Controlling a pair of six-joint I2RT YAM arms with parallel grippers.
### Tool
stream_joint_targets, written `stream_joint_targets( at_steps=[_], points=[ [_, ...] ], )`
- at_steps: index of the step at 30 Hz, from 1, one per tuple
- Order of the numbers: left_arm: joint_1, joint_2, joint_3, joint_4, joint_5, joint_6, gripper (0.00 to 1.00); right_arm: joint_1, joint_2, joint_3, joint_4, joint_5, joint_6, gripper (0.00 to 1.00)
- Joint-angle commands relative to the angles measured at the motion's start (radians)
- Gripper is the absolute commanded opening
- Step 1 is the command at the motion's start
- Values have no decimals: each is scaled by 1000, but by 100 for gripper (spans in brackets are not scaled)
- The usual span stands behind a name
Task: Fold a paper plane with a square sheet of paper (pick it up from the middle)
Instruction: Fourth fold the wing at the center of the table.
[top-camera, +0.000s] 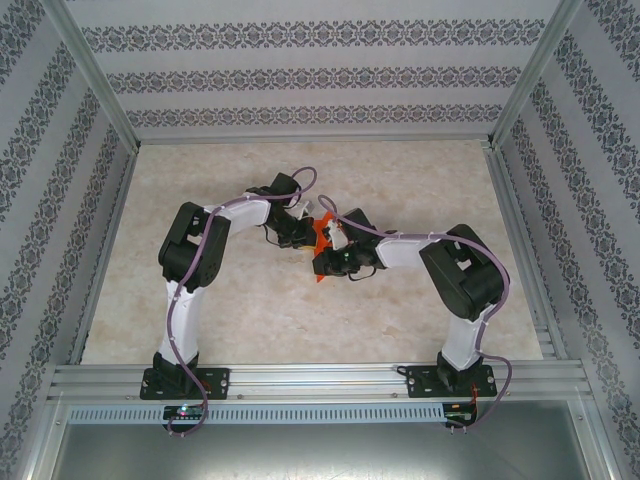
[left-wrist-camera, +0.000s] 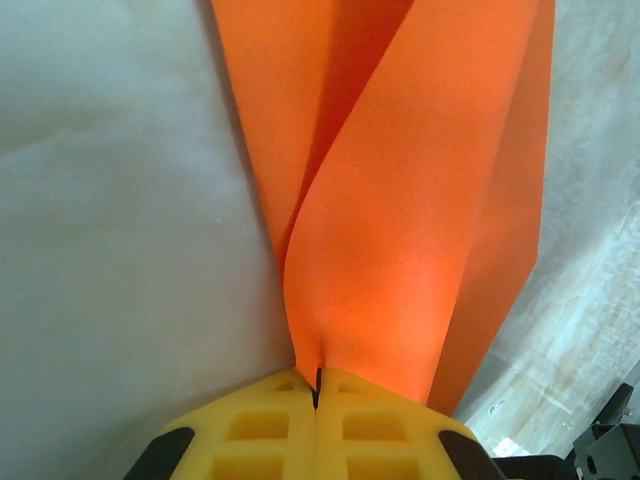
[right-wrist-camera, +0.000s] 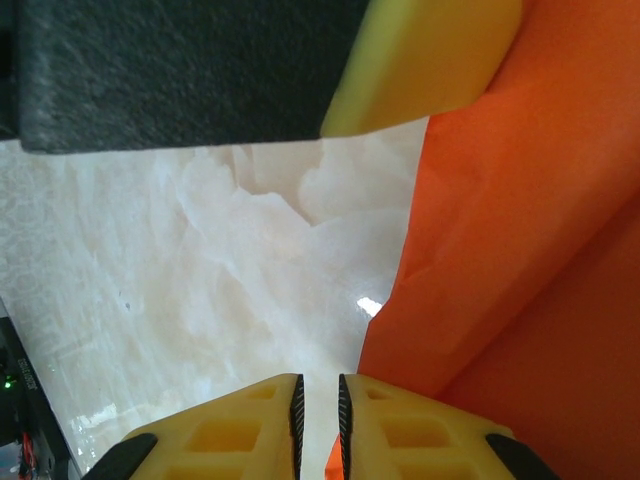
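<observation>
Clamping left gripper shut on the creased orange sheet of paper, fanning up through centre and right of frame above the table. Keeping right gripper fingers a thin slit apart at bottom centre, paper running along the right side; gripping or not, cannot tell.

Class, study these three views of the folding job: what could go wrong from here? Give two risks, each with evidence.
1. The left gripper pinches the orange paper at one small spot, so a tug may tear it or let it slip.
2. The right gripper has its jaws slightly apart beside the paper, not on it. Closing there may miss or crumple it.
</observation>
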Motion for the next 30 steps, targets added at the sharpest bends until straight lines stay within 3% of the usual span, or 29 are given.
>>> stream_joint_targets(
  at_steps=[1, 30],
  points=[
    [8, 57, 18, 47, -71, 33, 0, 12, 16, 24, 1, -17, -6, 20],
    [7, 74, 79, 23, -68, 44, 2, 19, 54, 23, -88, 40, -48, 20]
  ],
)
